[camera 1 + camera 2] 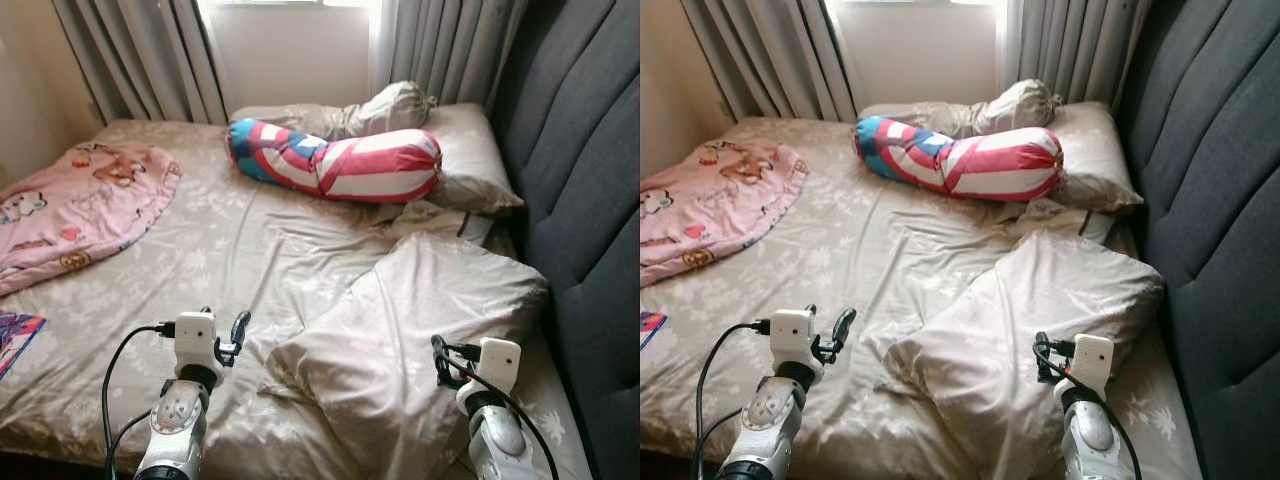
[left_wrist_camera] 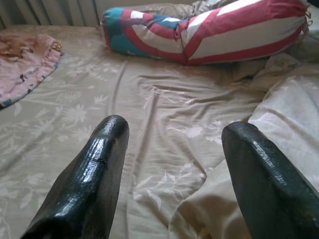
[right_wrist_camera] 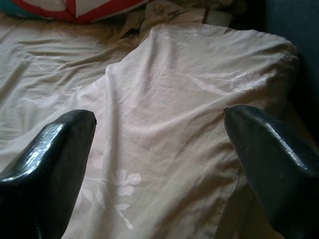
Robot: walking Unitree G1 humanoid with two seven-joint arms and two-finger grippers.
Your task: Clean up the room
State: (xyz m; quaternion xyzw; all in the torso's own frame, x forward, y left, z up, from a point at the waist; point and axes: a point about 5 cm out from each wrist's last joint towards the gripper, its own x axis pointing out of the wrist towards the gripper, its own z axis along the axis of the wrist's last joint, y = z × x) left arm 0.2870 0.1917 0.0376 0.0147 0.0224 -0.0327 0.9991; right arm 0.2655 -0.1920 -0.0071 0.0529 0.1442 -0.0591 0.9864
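Nearest us, we hold our left gripper [image 2: 169,164] high over the beige floral bedsheet [image 1: 250,250], its two black fingers [image 2: 89,179] spread wide with nothing between them. Our right gripper [image 3: 159,164] hovers well above the near end of a large beige pillow [image 1: 420,330], its fingers also well apart and holding nothing. That pillow lies slantwise across the right side of the bed, its far corner close to the dark grey padded headboard [image 1: 590,200]. At the left edge of the bed we see the corner of a colourful printed item [image 1: 15,335], too cropped for us to tell what it is. Further back on the left lies a rumpled pink blanket [image 1: 80,205] with cartoon figures. Beyond the middle of the bed, a red, white and blue striped bolster [image 1: 340,160] lies across the sheet, resting against a second beige pillow [image 1: 465,160] by the headboard. Behind the bolster a bunched beige bundle [image 1: 385,108] sits near the grey curtains [image 1: 150,60] and the window wall.
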